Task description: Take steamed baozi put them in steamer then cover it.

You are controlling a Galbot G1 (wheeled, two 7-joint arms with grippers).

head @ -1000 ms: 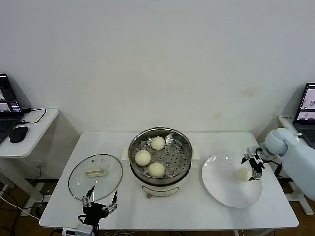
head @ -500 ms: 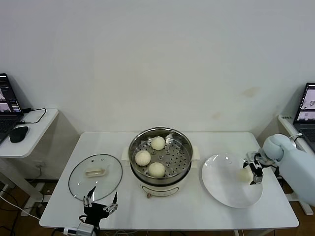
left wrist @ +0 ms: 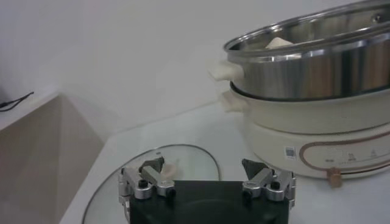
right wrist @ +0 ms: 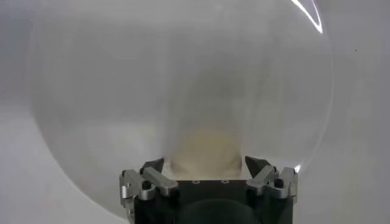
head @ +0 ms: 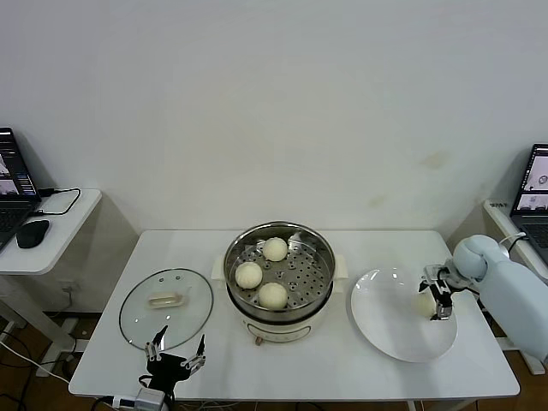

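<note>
One baozi [right wrist: 206,155] sits between my right gripper's [right wrist: 207,165] jaws, which stand apart around it on the plate [head: 385,330]; I judge no grip yet. Three buns [head: 273,294] already lie in the steamer [head: 279,272]. My left gripper [head: 175,355] waits spread wide near the cover [head: 165,308], handy for lidding.

Shiny steel steamer [head: 280,271]; clear glass cover [head: 166,307].

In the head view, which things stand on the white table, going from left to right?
cover → steamer holding three baozi → white plate → right gripper at the fourth baozi
</note>
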